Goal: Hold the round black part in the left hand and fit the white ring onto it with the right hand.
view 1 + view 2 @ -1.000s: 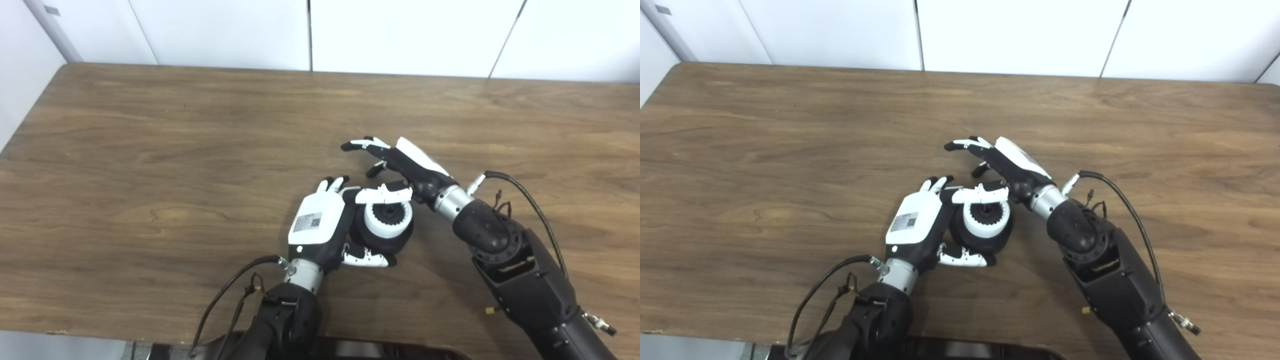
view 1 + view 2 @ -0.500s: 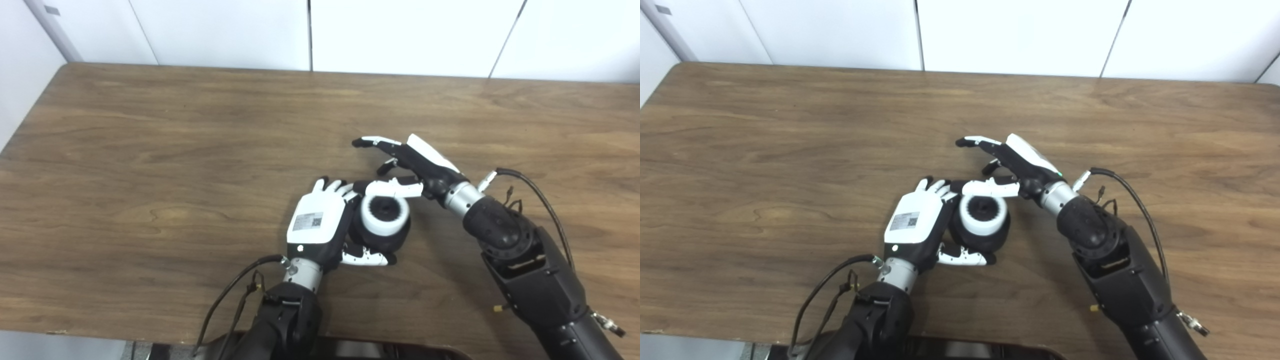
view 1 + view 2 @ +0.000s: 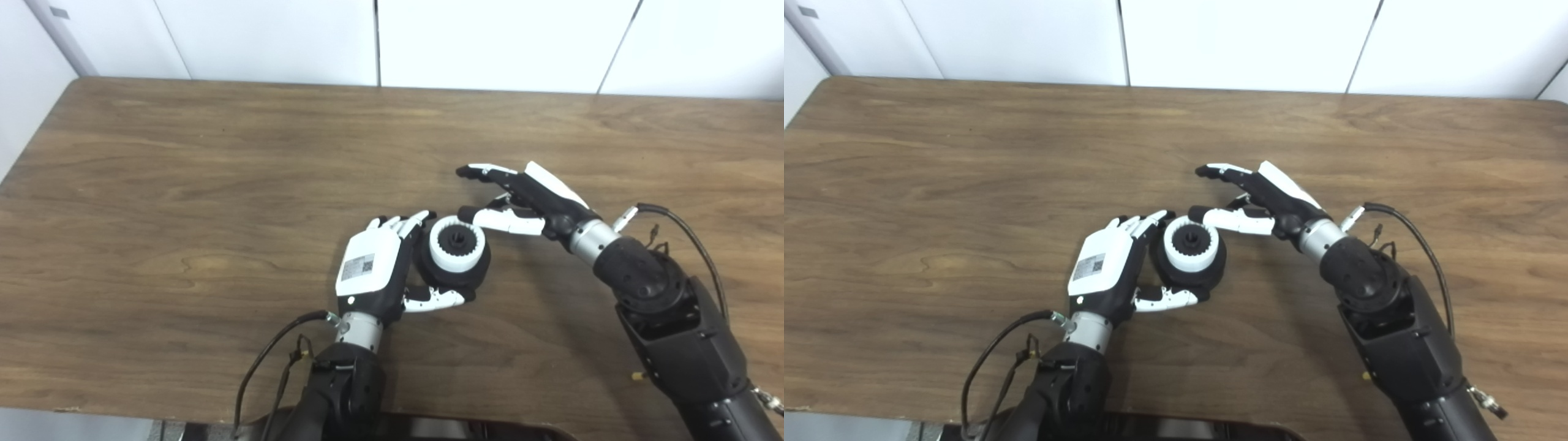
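Left eye view: the left hand (image 3: 373,269) grasps the round black part (image 3: 456,275) just above the wooden table (image 3: 184,202), fingers behind it and thumb in front. The white ring (image 3: 457,250) sits on top of that part, toothed inside. Just right of the ring, the right hand (image 3: 527,202) hangs released, fingers spread, its thumb tip beside the ring's rim.

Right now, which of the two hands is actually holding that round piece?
The left hand: its fingers wrap the round black part carrying the white ring. The right hand is open beside it, holding nothing.
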Available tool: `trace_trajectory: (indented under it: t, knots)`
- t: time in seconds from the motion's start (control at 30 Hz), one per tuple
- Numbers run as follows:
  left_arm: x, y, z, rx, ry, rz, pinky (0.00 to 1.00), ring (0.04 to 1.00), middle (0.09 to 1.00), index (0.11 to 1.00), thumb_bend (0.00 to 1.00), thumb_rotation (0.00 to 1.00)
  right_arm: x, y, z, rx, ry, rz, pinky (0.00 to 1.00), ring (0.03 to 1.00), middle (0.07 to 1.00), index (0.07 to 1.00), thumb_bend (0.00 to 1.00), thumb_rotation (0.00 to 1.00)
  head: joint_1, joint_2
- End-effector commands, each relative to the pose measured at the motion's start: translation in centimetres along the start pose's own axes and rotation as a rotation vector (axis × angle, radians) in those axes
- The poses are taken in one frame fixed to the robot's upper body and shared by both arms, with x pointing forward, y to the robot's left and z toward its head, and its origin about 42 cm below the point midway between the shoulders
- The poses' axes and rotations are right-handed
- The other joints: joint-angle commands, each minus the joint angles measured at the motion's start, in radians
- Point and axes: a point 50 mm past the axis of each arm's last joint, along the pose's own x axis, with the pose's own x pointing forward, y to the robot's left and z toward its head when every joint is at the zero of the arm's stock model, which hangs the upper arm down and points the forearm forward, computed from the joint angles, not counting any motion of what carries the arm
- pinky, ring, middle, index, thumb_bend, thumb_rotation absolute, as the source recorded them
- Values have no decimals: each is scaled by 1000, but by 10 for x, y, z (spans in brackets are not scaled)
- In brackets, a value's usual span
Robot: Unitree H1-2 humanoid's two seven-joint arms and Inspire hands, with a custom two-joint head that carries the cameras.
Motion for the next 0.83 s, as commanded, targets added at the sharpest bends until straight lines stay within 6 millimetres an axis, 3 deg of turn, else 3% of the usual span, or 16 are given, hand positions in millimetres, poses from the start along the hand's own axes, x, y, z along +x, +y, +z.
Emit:
trace_trajectory:
  t: [0.0,0.27,0.43,0.57,0.8]
  knots:
    - [-3,-10,3,-29,22,-55,941,890,869,908,1000,508,-5,-17,-1,-12,25,-49,890,937,899,868,680,776,2,-1]
    - [-2,1,-3,-20,26,-92,948,910,909,964,1000,533,-9,-22,0,30,12,-54,895,924,898,872,659,826,13,-12]
    - [-1,21,-5,15,-4,-191,980,958,969,999,1000,549,-7,-27,-3,37,3,-71,816,868,878,867,618,867,27,-23]
    - [0,37,-10,7,-10,-209,999,981,992,1000,1000,536,-7,-28,-3,74,-11,-86,828,875,886,866,605,919,27,-30]
    - [-1,70,-29,-136,-13,-130,989,987,999,1000,1000,598,-17,-29,-2,130,-39,-135,862,900,902,872,601,999,23,-45]
